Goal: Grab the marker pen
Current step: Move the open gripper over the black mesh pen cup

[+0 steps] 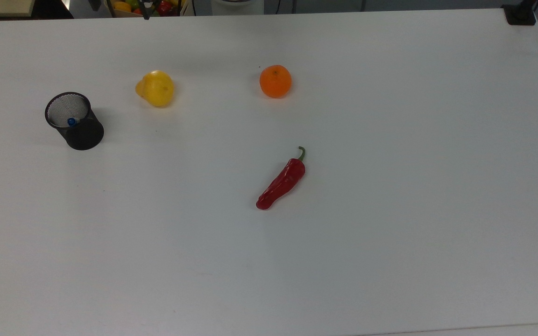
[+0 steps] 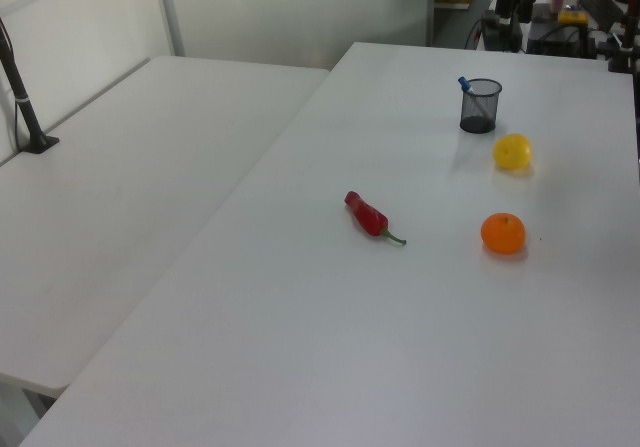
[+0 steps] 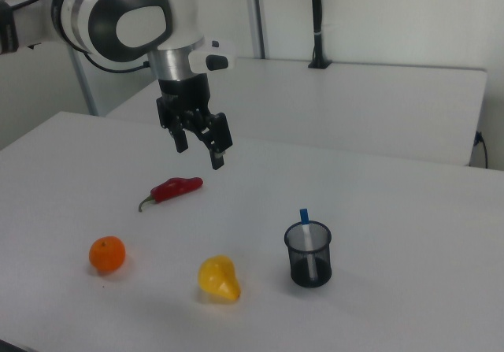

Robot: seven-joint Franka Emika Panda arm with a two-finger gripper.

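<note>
In the right view the gripper (image 3: 200, 146) hangs in the air above the white table (image 3: 394, 210), its two black fingers (image 3: 220, 153) spread apart with nothing between them. It points downward with a slight tilt, and the arm (image 3: 118, 21) reaches in from the right view's upper left.

The marker pen (image 3: 306, 238) is a slim white-barrelled pen with a blue end. It stands in a black mesh pen cup (image 3: 309, 255), nearly upright, its long axis close to vertical and leaning a little. In the right view the blue end sticks up just over the rim while the white barrel shows through the mesh below. In the left view the marker pen (image 2: 466, 86) leans toward the left view's left, its blue end poking out over the rim of the cup (image 2: 480, 106). In the top view just the blue end (image 1: 71, 122) shows inside the cup's (image 1: 75, 121) mouth, against the near wall.

The pen is well apart from the open jaws: in the right view it stands lower and off to the right view's right of the gripper.

A red chilli (image 3: 174, 188) lies on the table below and slightly left of the gripper in the right view. A yellow pear-shaped fruit (image 3: 218, 279) sits near the cup, on the right view's left of it, and an orange (image 3: 107, 254) lies farther left again.
</note>
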